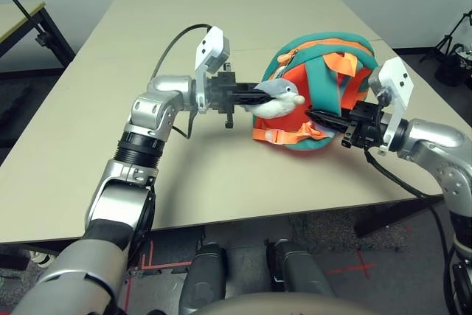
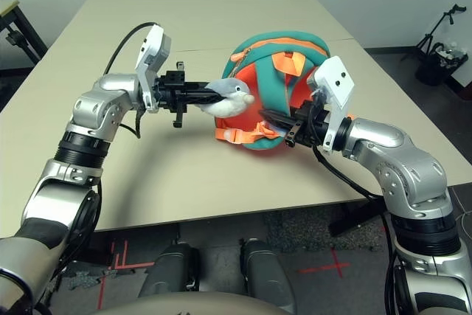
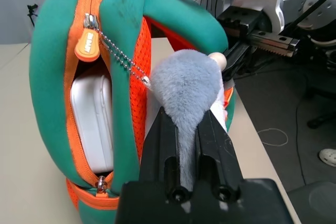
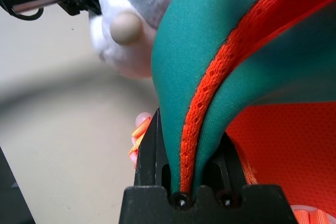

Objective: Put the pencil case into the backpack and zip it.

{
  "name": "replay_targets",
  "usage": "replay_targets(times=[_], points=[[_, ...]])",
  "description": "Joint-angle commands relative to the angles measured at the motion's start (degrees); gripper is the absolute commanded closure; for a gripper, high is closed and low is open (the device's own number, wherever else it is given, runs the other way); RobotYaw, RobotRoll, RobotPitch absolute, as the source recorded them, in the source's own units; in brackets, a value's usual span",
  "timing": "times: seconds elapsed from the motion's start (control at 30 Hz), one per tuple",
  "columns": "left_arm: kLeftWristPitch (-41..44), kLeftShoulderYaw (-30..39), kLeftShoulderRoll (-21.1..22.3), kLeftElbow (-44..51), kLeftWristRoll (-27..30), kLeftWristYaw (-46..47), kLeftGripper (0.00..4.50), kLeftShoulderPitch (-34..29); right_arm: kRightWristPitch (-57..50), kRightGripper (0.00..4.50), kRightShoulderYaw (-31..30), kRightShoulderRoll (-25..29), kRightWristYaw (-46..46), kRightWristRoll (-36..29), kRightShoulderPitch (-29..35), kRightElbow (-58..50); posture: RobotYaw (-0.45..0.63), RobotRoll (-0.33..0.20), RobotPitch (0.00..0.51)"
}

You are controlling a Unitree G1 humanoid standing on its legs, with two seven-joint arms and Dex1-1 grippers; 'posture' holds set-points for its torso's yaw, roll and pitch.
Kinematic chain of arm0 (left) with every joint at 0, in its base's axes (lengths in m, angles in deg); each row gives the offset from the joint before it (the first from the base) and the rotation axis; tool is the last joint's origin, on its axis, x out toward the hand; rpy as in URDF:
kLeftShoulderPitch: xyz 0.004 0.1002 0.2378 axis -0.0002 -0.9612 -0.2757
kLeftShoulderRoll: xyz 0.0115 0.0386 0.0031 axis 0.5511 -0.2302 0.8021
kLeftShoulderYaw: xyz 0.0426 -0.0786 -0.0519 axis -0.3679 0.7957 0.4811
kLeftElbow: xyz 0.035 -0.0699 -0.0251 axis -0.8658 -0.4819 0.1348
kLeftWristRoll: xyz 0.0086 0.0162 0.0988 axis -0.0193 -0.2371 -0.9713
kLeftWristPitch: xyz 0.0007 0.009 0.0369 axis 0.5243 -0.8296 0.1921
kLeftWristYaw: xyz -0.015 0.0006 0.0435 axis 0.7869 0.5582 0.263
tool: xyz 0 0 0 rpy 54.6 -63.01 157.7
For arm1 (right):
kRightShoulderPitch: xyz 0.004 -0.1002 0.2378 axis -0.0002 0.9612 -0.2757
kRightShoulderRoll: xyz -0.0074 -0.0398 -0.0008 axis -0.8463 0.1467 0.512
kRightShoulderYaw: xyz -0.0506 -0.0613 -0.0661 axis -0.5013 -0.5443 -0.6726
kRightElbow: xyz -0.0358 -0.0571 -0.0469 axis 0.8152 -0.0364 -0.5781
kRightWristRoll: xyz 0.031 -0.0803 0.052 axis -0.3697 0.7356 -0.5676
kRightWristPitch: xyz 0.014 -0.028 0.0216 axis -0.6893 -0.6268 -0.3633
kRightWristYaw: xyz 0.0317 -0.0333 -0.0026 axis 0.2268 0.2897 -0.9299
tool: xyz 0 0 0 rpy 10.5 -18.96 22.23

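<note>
The backpack (image 1: 324,90) stands on the table (image 1: 110,108) between my two grippers, and the pencil case (image 3: 93,121) already sits inside it, visible as a white slab through the open zip slot. My left gripper (image 3: 194,121) has its fingers (image 3: 160,145) drawn narrow on the grey plush toy (image 3: 186,85), which fills the gap between them and bulges past the tips; the toy hangs from the orange zipper pull (image 3: 87,45) by a bead chain (image 3: 118,56). My right gripper (image 4: 189,145) is pinched on the teal strap (image 4: 184,77) with its orange mesh edge, the fabric folded between the pads. I judge the backpack to be light, soft and easily deformed: it will fold or slide instead of resisting a pull, so an anchoring grip on the opposite side is required while the zip runs. The plush is compressible and offers a secure hold, but the chain is slack and thin, so force reaches the slider only once the chain is taut, and a sharp tug may stress it. The better grasp point, in my judgement, is the zipper pull itself, just beyond the left fingertips. The pencil case appears rigid and smooth; it lies against the zip edge near the lower stop (image 3: 101,183), so it could snag.
</note>
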Motion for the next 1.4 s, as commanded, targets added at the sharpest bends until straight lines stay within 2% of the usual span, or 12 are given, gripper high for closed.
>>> replay_targets(times=[0.03,0.47,0.63,1.0,1.3,1.4], points=[[1.09,2.5,1.73,0.15,1.38,-0.04,4.46,1.43,0.3,4.33,-0.97,-0.29,-0.59,-0.03,-0.34,0.41,0.04,0.0,0.051],[1.34,10.83,7.54,-2.69,3.35,2.48,4.46,3.65,0.53,4.33,-1.85,-0.65,-0.95,0.85,-1.83,1.79,0.06,0.0,0.049],[-1.53,8.04,11.17,-5.29,-1.19,2.38,4.46,-0.06,0.37,4.33,-2.08,-0.59,-0.8,1.06,-2.0,1.94,0.06,0.0,0.052],[-4.46,2.36,7.67,-9.4,-6.0,4.71,4.46,-12.28,0.05,4.33,-2.86,-1.57,-0.11,1.34,-1.7,1.35,0.05,0.0,0.058],[-3.73,1.49,7.59,-9.57,-6.66,4.44,4.46,-14.48,0.19,4.33,-3.11,-1.5,-0.37,1.97,-2.17,1.7,0.05,0.0,0.061],[-0.48,3.05,8.66,-9.38,-5.0,4.41,3.45,-13.19,0.35,4.33,-3.27,-0.98,-0.62,2.72,-2.36,1.99,0.05,0.0,0.06]])
